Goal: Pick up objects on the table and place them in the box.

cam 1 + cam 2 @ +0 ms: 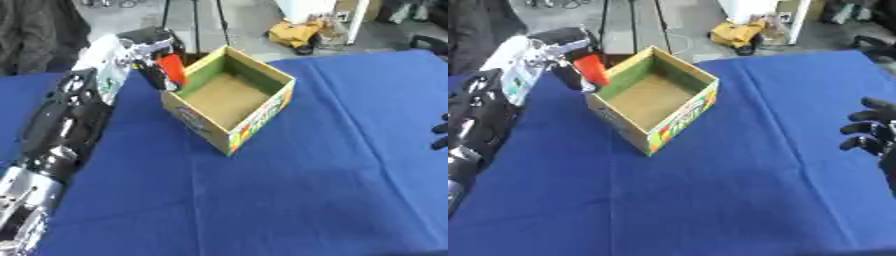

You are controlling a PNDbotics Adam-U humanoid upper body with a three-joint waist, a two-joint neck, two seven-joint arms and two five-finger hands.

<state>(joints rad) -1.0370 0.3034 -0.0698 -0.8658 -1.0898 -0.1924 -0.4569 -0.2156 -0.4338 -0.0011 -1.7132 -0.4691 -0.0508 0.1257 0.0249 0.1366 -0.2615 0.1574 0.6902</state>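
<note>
Blue cloth (pixel 289 190) covers a table, and an open cardboard box (pixel 229 102) sits on it toward the far side, its inside showing only a bare brown floor. The robot's left arm reaches in along the left edge. Its left hand (pixel 156 55) is closed around a small red object (pixel 172 69), holding it just beside the box's far-left wall, at about rim height and not yet over the opening. The right hand (pixel 872 131) shows at the right edge, well away from the box; its fingers are open.

The main risk is the release point. If the hand lets go where it is now, the red object would likely strike the rim or fall outside onto the cloth. Moving sideways at this height could also knock the light box and shift or tip it.
</note>
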